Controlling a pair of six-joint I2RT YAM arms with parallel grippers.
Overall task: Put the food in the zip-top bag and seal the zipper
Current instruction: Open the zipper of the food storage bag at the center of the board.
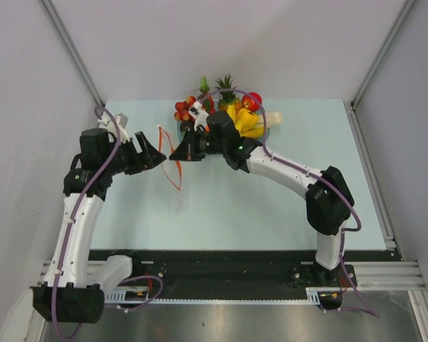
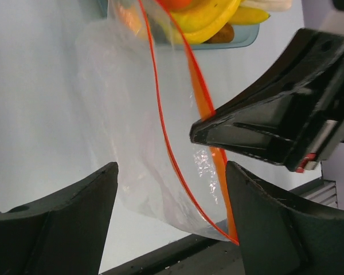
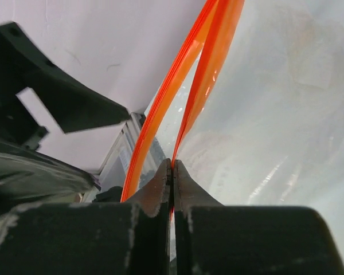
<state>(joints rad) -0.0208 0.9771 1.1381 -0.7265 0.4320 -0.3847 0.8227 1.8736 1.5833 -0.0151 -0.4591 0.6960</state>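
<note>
light, slippery clear plastic zip-top bag (image 2: 120, 114): right end effector (image 3: 172, 169) pinches its red-orange zipper (image 3: 212, 57); left end effector (image 2: 171, 172), 9 o'clock, seemingly gapes empty.

Over the pale blue bench (image 1: 271, 206) the two arms' claws face each other, tips close together. The left claw (image 1: 159, 154) is spread. The right claw (image 1: 175, 154) tapers to a closed point. Between them hangs a clear plastic zip-top bag (image 1: 171, 169), its thin red-orange zipper strip (image 1: 177, 184) looping downward. Behind the right claw a blue-tinted tray (image 1: 180, 130) carries a yellow banana bunch (image 1: 244, 122), a red apple (image 1: 252, 101), a pineapple (image 1: 227, 92) and a red berry cluster (image 1: 181, 110).
</note>
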